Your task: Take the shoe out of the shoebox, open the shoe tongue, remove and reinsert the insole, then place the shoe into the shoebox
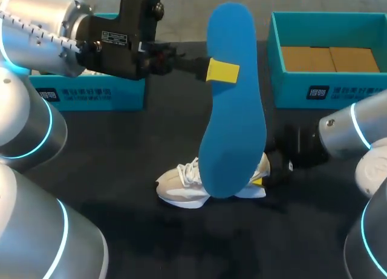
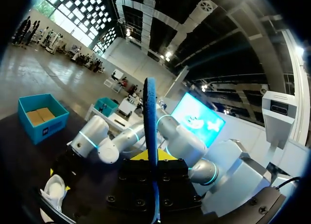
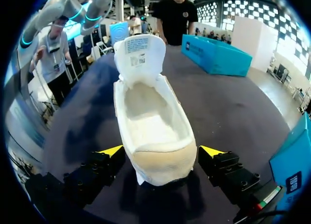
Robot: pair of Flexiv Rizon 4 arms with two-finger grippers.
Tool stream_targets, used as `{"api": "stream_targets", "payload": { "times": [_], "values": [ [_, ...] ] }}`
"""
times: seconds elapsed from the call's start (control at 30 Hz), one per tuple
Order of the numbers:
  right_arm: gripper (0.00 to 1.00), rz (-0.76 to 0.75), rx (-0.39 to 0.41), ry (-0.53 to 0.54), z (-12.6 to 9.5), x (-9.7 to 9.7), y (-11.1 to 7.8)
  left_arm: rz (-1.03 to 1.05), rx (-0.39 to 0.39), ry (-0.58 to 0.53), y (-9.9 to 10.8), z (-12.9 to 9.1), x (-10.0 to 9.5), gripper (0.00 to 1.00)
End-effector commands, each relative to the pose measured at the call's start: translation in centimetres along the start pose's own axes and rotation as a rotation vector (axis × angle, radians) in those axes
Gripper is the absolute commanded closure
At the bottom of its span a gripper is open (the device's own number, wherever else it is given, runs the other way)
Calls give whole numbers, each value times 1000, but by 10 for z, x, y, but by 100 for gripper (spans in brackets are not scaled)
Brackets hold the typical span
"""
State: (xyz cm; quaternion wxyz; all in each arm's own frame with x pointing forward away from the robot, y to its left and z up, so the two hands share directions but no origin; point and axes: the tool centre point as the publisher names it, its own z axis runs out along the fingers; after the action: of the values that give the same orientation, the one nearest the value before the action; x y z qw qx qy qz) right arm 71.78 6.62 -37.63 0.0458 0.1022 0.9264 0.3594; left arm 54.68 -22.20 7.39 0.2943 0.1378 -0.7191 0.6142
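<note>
The left end effector (image 1: pixel 221 71) is pinching the blue insole (image 1: pixel 233 128) upright above the white sneaker (image 1: pixel 181 185) on the counter (image 1: pixel 121 158), while the right end effector (image 3: pixel 161 152) is clamping its heel. If the insole is pushed down off-line, it is risking buckling or snagging on the collar.

Head cam high behind, facing down on surface (image 1: pixel 121 146). Wrist cams close; all share shoe (image 3: pixel 153 131), R's centre.

A robotics lab or demo station: a silver left arm (image 1: pixel 36 31) and right arm (image 1: pixel 357 131) with glowing blue rings flank a dark surface (image 1: pixel 121 170) bearing a teal shoebox (image 1: pixel 329 91).
</note>
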Motion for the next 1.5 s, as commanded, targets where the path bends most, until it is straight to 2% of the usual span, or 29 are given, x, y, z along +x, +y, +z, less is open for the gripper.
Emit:
{"api": "stream_targets", "payload": {
  "times": [0.03,0.13,0.2,0.33,0.4,0.87,1.5],
  "values": [
    [0,1,247,-25,-20,8,6,0,-1,0,0,0,0,100],
    [0,-3,262,-26,-25,9,6,0,-1,0,0,0,0,100],
    [0,-10,313,-26,-29,10,7,0,-1,0,0,0,0,100],
    [0,-10,356,-23,-32,11,9,0,-1,0,0,0,0,100],
    [0,-14,411,-35,-34,12,10,0,-1,0,0,0,0,100],
    [0,-77,581,-72,-50,8,27,0,-1,0,0,0,0,100],
    [0,-87,648,-66,-57,3,31,0,-1,0,0,0,0,100]
  ]
}}
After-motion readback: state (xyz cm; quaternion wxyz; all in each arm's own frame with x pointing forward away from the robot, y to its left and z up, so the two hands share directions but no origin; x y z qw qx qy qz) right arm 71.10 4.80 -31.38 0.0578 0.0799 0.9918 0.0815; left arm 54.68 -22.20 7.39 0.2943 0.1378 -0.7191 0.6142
